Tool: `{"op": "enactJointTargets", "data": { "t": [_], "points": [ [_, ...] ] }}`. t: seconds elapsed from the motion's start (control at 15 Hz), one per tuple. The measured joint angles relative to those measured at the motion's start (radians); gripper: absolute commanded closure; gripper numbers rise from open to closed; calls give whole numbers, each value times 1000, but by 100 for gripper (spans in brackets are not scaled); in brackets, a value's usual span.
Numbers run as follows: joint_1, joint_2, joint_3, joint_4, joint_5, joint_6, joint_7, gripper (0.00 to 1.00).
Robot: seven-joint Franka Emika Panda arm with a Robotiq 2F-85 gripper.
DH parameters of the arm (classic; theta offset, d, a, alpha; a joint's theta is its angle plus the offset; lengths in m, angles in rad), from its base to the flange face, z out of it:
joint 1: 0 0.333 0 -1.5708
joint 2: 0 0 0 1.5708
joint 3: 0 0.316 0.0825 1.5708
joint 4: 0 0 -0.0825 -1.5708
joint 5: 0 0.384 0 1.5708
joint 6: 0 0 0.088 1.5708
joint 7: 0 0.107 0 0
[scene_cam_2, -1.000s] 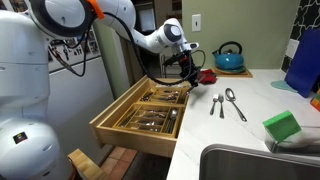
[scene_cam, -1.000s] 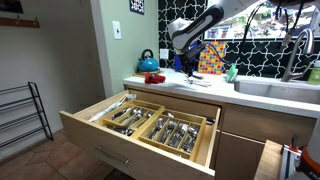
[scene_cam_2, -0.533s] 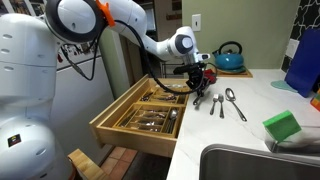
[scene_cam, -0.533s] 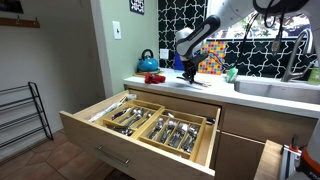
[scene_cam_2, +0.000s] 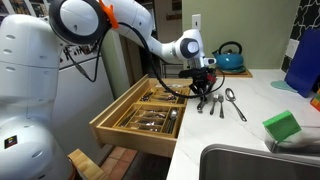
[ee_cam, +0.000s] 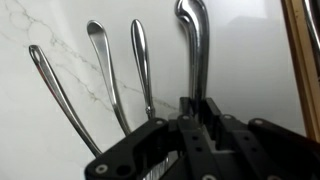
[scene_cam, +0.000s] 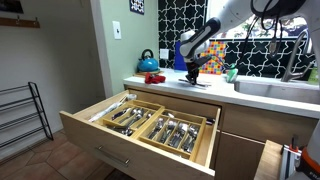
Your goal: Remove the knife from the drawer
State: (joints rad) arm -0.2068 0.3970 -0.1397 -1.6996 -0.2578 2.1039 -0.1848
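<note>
The light-wood drawer (scene_cam: pixel 108 149) stands pulled open, its dividers full of cutlery; it also shows in an exterior view (scene_cam_2: pixel 128 136). My gripper (scene_cam: pixel 192 73) (scene_cam_2: pixel 203 93) is low over the white countertop behind the drawer. In the wrist view the gripper (ee_cam: pixel 197 108) is shut on the knife (ee_cam: pixel 192 40), whose shiny handle points away over the marble. Three other cutlery pieces lie beside it on the counter (ee_cam: pixel 105 70) (scene_cam_2: pixel 218 103). I cannot tell if the knife touches the counter.
A blue kettle (scene_cam: pixel 147 63) (scene_cam_2: pixel 229 57) stands at the counter's back, with a red object (scene_cam: pixel 153 77) next to it. A green sponge (scene_cam_2: pixel 283 126) lies near the sink (scene_cam_2: pixel 240 160). A narrow wooden top stands at my base. A wire rack (scene_cam: pixel 20 115) stands on the floor.
My gripper has come down with the knife over the countertop, beside the cutlery lying there.
</note>
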Motion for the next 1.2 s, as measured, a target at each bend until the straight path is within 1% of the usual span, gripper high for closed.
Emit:
{"op": "enactJointTargets", "data": {
  "t": [0.47, 1.0, 1.13, 1.2],
  "points": [
    [-29, 32, 0, 40, 21, 2, -92, 95],
    [-31, 83, 2, 100, 31, 2, -118, 95],
    [-31, 93, 3, 110, 31, 2, -118, 92],
    [-31, 97, 3, 115, 31, 2, -118, 86]
  ]
}}
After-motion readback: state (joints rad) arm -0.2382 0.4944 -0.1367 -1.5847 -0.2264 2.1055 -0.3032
